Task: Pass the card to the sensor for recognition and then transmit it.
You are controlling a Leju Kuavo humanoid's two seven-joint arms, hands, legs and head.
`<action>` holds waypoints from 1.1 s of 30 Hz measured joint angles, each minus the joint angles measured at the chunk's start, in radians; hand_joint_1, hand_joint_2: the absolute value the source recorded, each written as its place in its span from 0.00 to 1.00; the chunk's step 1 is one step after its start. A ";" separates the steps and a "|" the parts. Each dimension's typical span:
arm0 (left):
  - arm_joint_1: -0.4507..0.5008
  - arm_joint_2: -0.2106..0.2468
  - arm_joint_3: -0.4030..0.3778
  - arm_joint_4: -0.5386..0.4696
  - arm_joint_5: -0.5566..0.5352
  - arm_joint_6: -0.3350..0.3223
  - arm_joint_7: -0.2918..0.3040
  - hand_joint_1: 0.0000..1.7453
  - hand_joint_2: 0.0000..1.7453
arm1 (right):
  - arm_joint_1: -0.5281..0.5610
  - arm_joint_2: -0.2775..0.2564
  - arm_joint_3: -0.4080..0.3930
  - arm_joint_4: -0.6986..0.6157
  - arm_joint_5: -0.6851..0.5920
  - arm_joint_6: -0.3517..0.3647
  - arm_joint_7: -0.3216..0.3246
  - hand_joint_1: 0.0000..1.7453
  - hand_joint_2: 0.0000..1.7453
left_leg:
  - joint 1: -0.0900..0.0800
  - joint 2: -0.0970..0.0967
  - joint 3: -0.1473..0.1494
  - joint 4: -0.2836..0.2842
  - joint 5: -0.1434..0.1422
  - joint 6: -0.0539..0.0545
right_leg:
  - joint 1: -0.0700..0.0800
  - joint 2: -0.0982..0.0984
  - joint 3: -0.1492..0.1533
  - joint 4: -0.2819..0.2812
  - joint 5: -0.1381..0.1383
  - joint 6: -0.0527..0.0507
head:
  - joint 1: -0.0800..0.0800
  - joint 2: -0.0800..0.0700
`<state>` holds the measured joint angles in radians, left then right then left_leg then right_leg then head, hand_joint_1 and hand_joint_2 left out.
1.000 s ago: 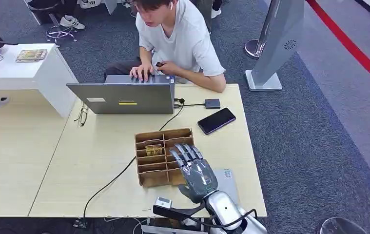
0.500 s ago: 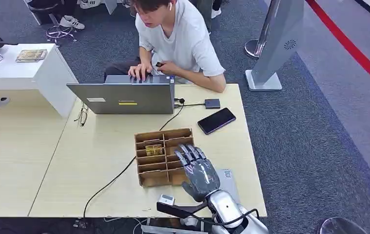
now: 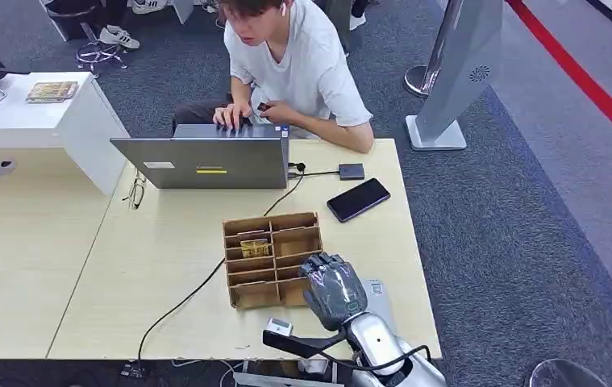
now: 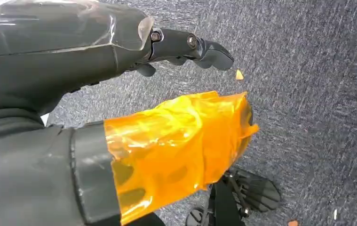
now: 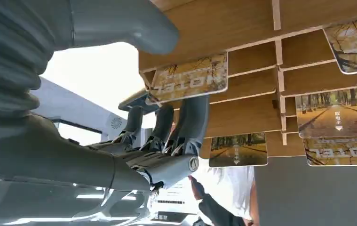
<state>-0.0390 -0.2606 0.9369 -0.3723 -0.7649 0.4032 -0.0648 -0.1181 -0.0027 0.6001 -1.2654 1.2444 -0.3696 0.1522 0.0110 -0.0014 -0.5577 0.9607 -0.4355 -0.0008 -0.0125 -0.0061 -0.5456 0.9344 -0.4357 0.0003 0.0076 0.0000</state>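
Note:
A wooden slotted card rack (image 3: 271, 221) stands mid-table with a card (image 3: 255, 247) showing in one slot. My right hand (image 3: 333, 289) is at the rack's near right corner, fingers curled down into it. In the right wrist view the hand (image 5: 134, 160) has its fingers (image 5: 186, 117) pressed against one face of a printed card (image 5: 190, 77) in a slot. The thumb (image 5: 120, 23) lies over the other side. Other cards (image 5: 329, 120) sit in neighbouring slots. My left hand (image 4: 120, 117) hangs over grey carpet, fingers bent and holding nothing. A small white device (image 3: 278, 326) is fixed to my right wrist's mount.
A person (image 3: 294, 56) types on a grey laptop (image 3: 206, 161) at the far edge. A black phone (image 3: 357, 198) and a small dark box (image 3: 351, 171) lie right of it. A black cable (image 3: 189, 294) crosses the table. Glasses (image 3: 135, 192) lie at the left.
My right hand's fingers, stretched flat over the rack a second ago, have curled down into it. The hand has shifted slightly to the right.

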 joint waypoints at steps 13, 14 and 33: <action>-0.001 0.004 0.000 0.009 0.000 0.003 -0.004 0.00 0.00 | -0.001 0.002 -0.003 0.003 -0.002 -0.001 -0.003 0.78 1.00 | 0.000 0.000 0.000 0.000 0.000 0.000 | 0.000 0.000 0.000 0.000 0.000 0.000 | 0.000 0.000; -0.002 0.005 0.000 0.011 -0.001 0.005 -0.007 0.00 0.00 | -0.001 0.003 -0.003 0.006 -0.002 -0.001 -0.005 0.84 1.00 | 0.000 0.000 0.000 0.000 0.000 0.000 | 0.000 0.000 0.000 0.000 0.000 0.000 | 0.000 0.000; -0.010 0.012 0.004 0.033 -0.008 0.007 -0.019 0.00 0.00 | 0.005 0.043 -0.014 0.020 0.017 -0.172 -0.064 1.00 1.00 | 0.000 0.000 0.000 0.000 0.000 0.000 | 0.000 0.000 0.000 0.000 0.000 0.000 | 0.000 0.000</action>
<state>-0.0495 -0.2483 0.9411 -0.3395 -0.7733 0.4097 -0.0843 -0.1128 0.0408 0.5856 -1.2455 1.2612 -0.5413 0.0881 0.0110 -0.0013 -0.5576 0.9606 -0.4355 -0.0008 -0.0124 -0.0061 -0.5458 0.9345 -0.4357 0.0003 0.0076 0.0000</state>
